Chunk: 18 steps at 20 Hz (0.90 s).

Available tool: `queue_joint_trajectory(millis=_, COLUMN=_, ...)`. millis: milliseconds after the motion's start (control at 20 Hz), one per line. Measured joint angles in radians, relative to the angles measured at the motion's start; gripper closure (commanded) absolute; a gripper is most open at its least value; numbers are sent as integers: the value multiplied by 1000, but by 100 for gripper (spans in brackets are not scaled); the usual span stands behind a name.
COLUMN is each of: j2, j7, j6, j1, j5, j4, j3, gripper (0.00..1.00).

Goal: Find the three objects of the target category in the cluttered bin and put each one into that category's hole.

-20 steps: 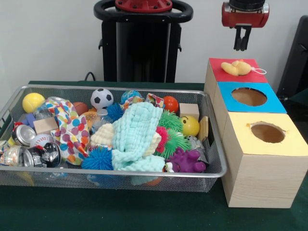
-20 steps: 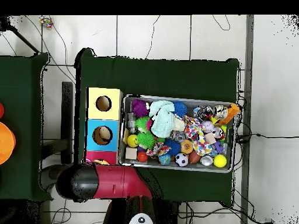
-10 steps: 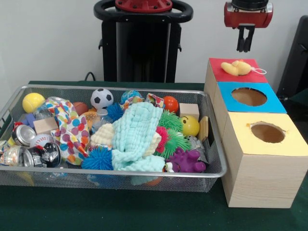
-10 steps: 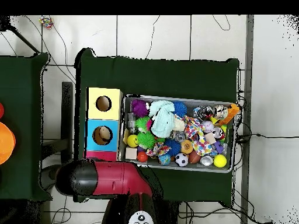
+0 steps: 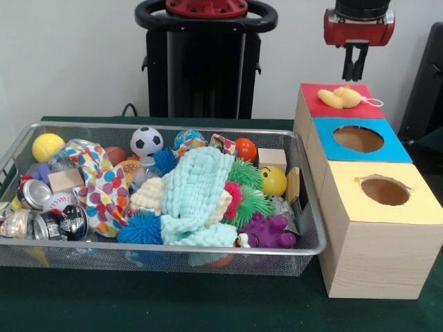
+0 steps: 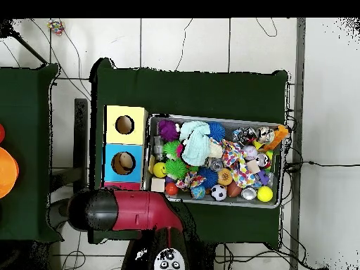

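My gripper [image 5: 355, 72] hangs high above the red-topped box [image 5: 315, 104], with its fingers a thin gap apart and nothing between them. A yellow plush toy [image 5: 339, 97] with a white loop lies on the red top, below the gripper and apart from it. In front of that box stand the blue box [image 5: 394, 149] and the yellow box [image 5: 422, 207], each with a round hole. The wire bin [image 5: 173, 247] on the left is full of mixed toys. In the overhead view my red arm [image 6: 119, 213] covers the gripper and most of the red box.
In the bin are a light blue cloth [image 5: 197, 194], a soccer ball [image 5: 146, 141], a yellow smiley ball [image 5: 273, 180], spiky green balls [image 5: 246, 174], a purple toy [image 5: 266, 232], cans [image 5: 31, 195] and wooden blocks. The bin's right wall sits close to the boxes.
In the front view the gripper has drifted right above the red box. In the overhead view the arm has slid toward the boxes. The yellow toy has not moved.
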Motion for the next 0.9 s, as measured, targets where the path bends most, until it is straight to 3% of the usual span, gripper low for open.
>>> queue_joint_trajectory(millis=900, j2=19, j7=0, j6=-59, j1=4, j5=-9, j4=0, j3=0, gripper=100)
